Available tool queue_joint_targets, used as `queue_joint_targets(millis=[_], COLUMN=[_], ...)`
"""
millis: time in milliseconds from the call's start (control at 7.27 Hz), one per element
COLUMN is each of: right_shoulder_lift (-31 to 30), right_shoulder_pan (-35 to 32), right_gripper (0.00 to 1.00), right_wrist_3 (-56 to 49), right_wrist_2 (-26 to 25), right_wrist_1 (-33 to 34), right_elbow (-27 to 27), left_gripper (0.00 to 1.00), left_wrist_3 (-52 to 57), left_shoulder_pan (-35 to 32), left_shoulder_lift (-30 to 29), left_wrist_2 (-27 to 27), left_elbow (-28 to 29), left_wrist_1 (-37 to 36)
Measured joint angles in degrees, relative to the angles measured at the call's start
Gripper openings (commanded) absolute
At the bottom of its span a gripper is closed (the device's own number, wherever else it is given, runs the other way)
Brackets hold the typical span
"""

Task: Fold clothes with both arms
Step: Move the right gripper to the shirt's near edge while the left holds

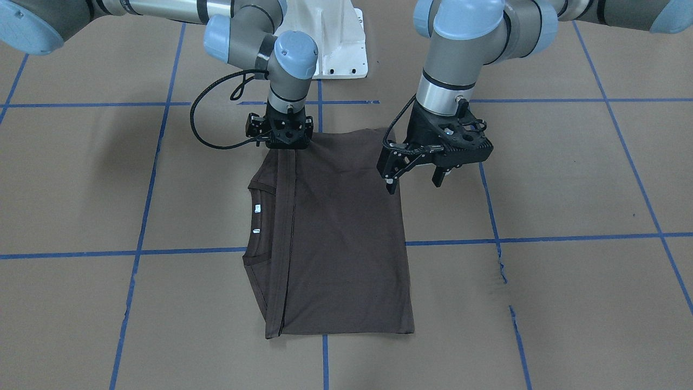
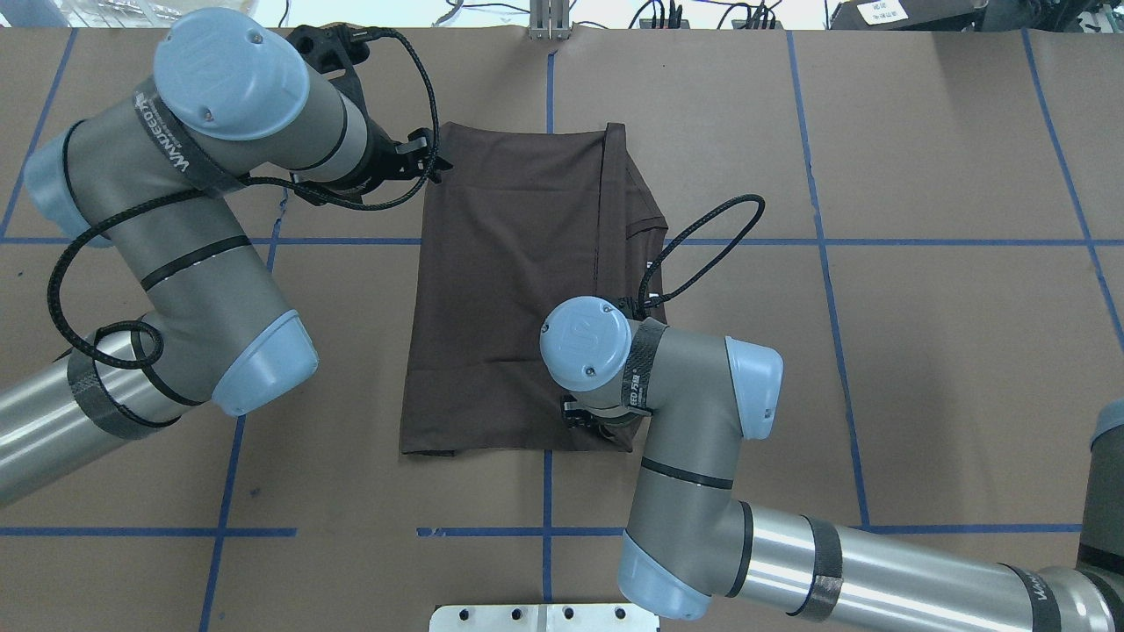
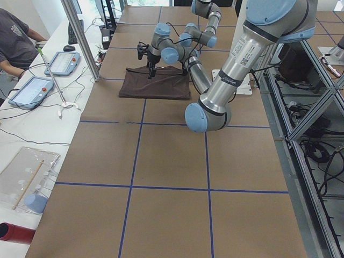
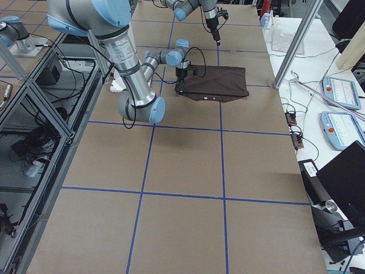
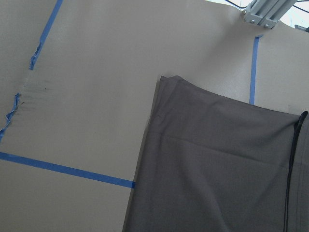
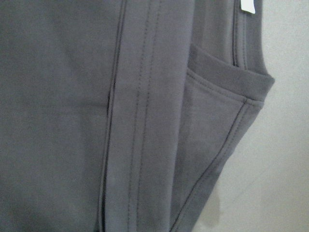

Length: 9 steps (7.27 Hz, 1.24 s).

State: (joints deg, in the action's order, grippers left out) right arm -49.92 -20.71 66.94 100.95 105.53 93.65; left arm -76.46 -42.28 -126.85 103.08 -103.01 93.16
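Now your T-shirt (image 1: pixel 335 238) lies folded flat; left gripper (image 1: pixel 414 183) gapes wide, empty, at its edge; right gripper (image 1: pixel 287 142): cannot tell.

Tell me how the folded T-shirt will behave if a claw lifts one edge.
The T-shirt looks thin and creased, so it would probably droop and unfold. Lying flat in loose layers, it likely weighs little. Pushed, its soft folds would probably bunch rather than slide.

Thin matt cloth on the T-shirt (image 1: pixel 335 227), softly creased. Ribbed knit at the collar (image 6: pixel 219 75), neat double stitching down the hem (image 6: pixel 145 121). Matt brown paper over the surface (image 1: pixel 541 179), blue tape (image 1: pixel 541 237) frayed in spots. Smooth satin-grey metal on left arm (image 2: pixel 193 263) and right arm (image 2: pixel 702 491), pale blue plastic caps (image 1: pixel 295 51), matt black plastic on the left hand (image 1: pixel 413 185).
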Motion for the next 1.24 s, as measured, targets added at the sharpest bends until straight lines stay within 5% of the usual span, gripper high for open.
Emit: queue_joint_targets(millis=[688,1238], right_shoulder_lift=[-1.1,-9.4], right_shoulder_pan=[-2.3,-8.5], right_gripper=[1.00,1.00], right_wrist_3=[-3.3,-9.6], right_wrist_2=[0.0,0.8], right_wrist_1=[3.9,6.7], right_elbow=[1.0,11.3], left_gripper=[1.00,1.00], left_wrist_3=[0.0,0.0], left_shoulder_pan=[0.1,0.1], left_shoulder_lift=[-0.5,-0.7], left_wrist_2=[0.2,0.3], left_elbow=[0.0,-0.8], left_wrist_1=[0.0,-0.1])
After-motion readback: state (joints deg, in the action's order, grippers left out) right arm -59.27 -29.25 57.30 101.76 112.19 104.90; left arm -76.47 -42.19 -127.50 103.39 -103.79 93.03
